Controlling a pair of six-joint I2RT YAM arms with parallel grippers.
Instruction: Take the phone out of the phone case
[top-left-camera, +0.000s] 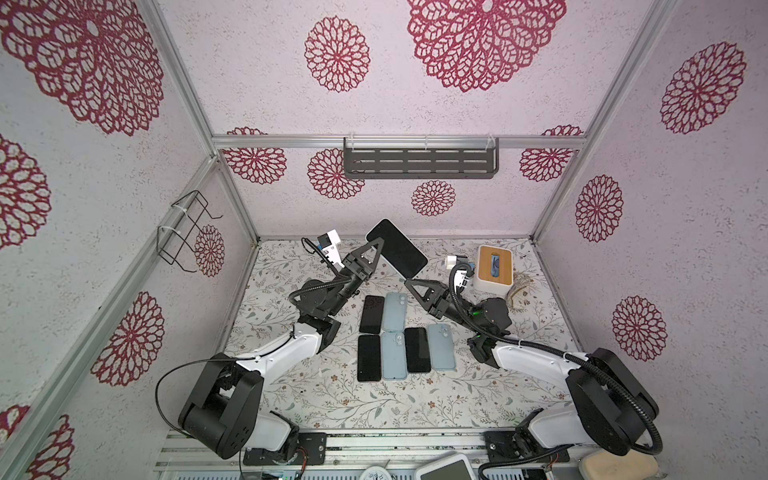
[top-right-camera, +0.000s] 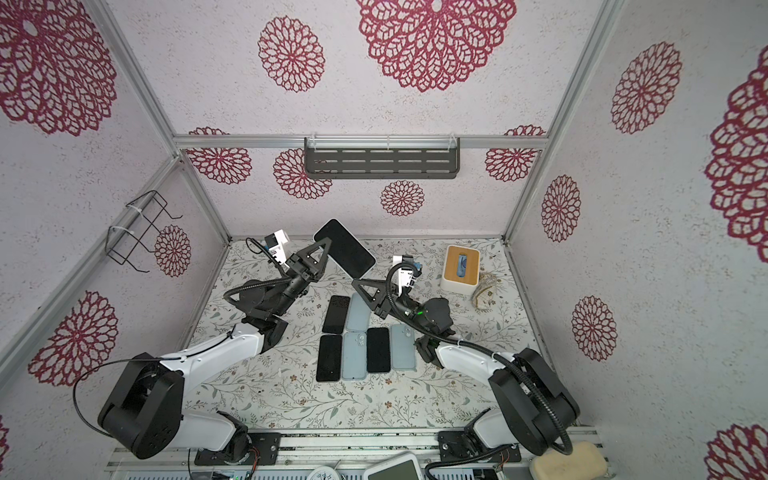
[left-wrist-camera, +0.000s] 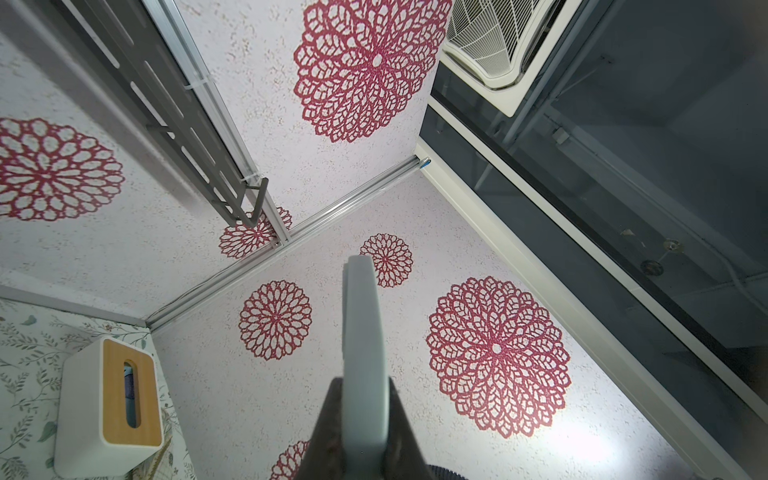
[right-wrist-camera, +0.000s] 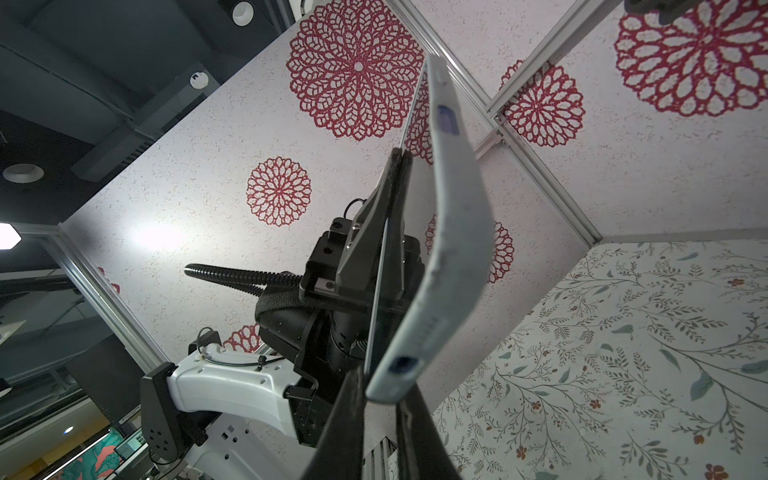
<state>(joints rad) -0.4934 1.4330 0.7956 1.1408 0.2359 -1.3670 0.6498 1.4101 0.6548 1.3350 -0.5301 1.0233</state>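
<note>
Midway: the left hand (top-left-camera: 377, 245) clamps the phone (top-left-camera: 397, 248) aloft. The right hand (top-left-camera: 408, 283) seemingly pinches the phone case (right-wrist-camera: 457, 232) at its corner; it bows away, not yet off.

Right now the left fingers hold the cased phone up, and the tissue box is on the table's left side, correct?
No: the tissue box is on the table's right side, as both top views show. The left fingers do hold the cased phone up.
</note>
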